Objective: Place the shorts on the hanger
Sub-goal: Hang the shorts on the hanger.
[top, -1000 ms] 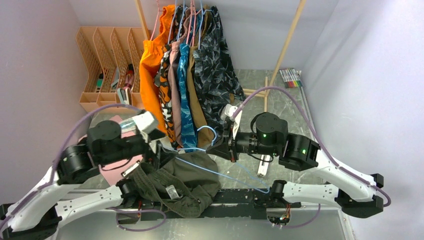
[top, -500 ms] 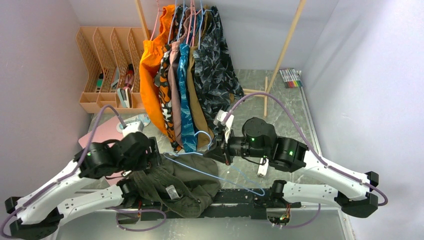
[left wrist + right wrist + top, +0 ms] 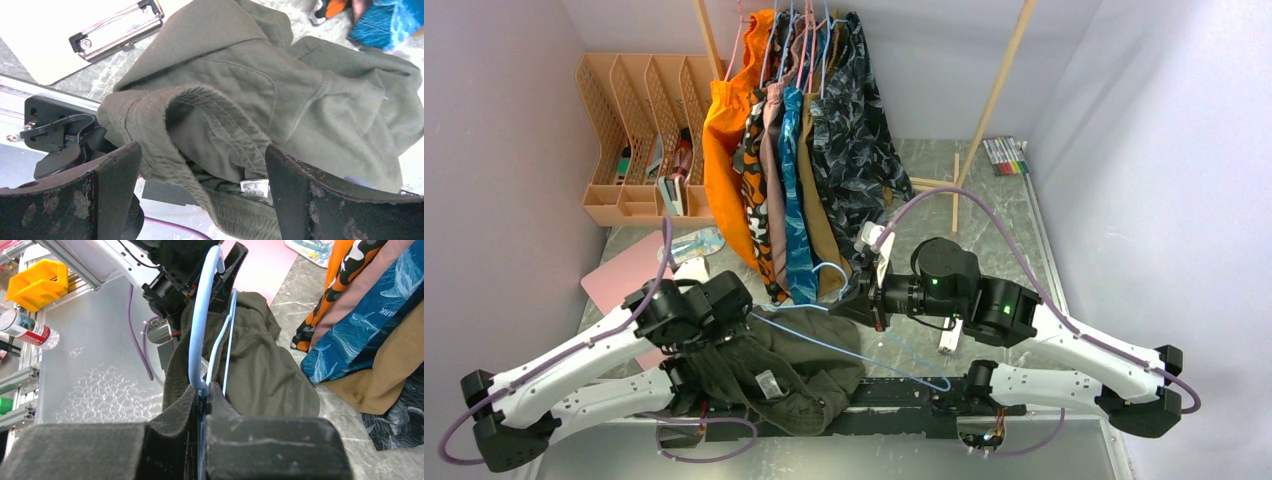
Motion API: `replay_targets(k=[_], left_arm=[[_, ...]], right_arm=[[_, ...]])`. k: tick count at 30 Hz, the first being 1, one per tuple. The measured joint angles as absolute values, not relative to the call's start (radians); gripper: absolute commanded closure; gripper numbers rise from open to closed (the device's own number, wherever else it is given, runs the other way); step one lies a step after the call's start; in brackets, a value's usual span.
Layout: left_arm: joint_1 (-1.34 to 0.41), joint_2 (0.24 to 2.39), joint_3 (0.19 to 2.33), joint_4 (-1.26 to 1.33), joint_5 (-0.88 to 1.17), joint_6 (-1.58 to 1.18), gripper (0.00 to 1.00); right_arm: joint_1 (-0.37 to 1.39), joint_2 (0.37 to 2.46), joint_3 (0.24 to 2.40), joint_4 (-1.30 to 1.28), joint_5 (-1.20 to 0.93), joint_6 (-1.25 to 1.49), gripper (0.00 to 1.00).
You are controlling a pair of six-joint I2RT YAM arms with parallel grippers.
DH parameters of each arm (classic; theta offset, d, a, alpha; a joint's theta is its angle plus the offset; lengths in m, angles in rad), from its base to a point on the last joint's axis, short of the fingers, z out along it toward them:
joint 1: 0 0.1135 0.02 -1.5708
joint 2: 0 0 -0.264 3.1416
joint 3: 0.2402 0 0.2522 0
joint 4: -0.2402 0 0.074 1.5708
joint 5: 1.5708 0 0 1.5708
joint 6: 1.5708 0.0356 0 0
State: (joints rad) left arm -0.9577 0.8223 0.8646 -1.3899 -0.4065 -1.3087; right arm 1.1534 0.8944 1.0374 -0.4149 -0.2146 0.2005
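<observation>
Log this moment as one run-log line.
left gripper: open, over shorts | right gripper: shut on hanger | shorts: heaped, not yet hung

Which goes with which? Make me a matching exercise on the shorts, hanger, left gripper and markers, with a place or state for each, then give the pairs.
1. shorts
2. hanger
3. left gripper
4. markers

A. open, straddling a fabric fold
B. clamped in the shut right gripper
C. in a row at the far right of the table
D. crumpled heap at the near edge

Pairs: 1-D, 2-B, 3-A, 4-C.
</observation>
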Motion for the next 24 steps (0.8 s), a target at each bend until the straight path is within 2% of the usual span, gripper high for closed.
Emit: replay_targets(k=[1,5,10,14,15,18,20,24], left_arm=[[-0.952,0.839,0.865,-1.39,-0.409,-1.31,0.02],[-0.938,0.902,0.864,-1.388,-0.41,-1.308,0.32],[-0.937,0.926,0.855,-1.387,-0.407,-1.298,0.54],[-0.937,0.931,0.854,-1.381,-0.403,-1.279,0.82],[-0.937,0.931,0.854,-1.38,-0.402,-1.275,0.86],[-0.937,0.936,0.854,-1.377,-0.4,-1.265,0.86],[-0.937,0.935,0.855,-1.379,-0.402,-1.264,0.81],[-0.937,0.906,0.885,-1.388,-0.415,-1.254,0.32]], right_arm=[[1.153,0.894,1.035,-0.414,-0.218,0.2,1.0],[1.153,0.89,1.029,-0.408,-0.228,0.199,1.0],[1.153,0.86,1.019,-0.409,-0.237,0.199,1.0],[1.153,0.828,1.018,-0.408,-0.236,0.199,1.0],[1.153,0.823,1.018,-0.408,-0.236,0.199,1.0],[1.153,0.813,1.018,-0.408,-0.247,0.2,1.0],[1.153,0.816,1.018,-0.409,-0.267,0.202,1.0],[1.153,0.854,1.008,-0.399,-0.325,0.212,1.0]])
